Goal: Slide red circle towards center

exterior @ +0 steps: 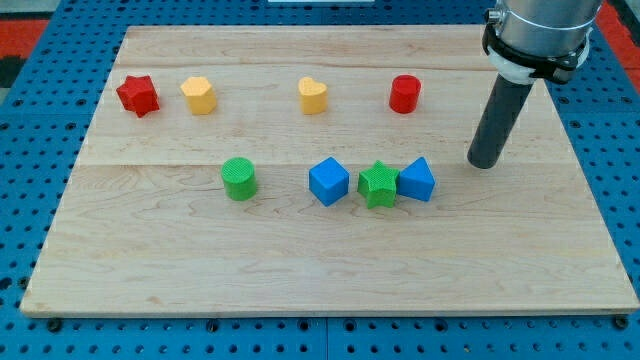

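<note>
A pale wooden worktop fills most of the view, set on a blue pegboard that is cut off at every edge. At the far right the arm is seen only from its lower collar down; the rest is out of frame. No gripper is fitted, so nothing can be said of open or closed; a dark rod ends in the tip, which is placed right of and nearer than the red circle, apart from it, and just right of the blue triangular block.

The red circle is found in the far row, right of centre. It is judged to be a small, light, stiff plastic cylinder that should slide easily on smooth wood; being round, it may roll off the tip if it is pushed off-centre. It cannot be grasped, so contact is best made on its far right side.

In the same row lie a yellow heart, a yellow block whose shape is hard to make out, and a red star. In the near row lie a green circle, a blue cube and a green star, the last touching the blue triangular block.
</note>
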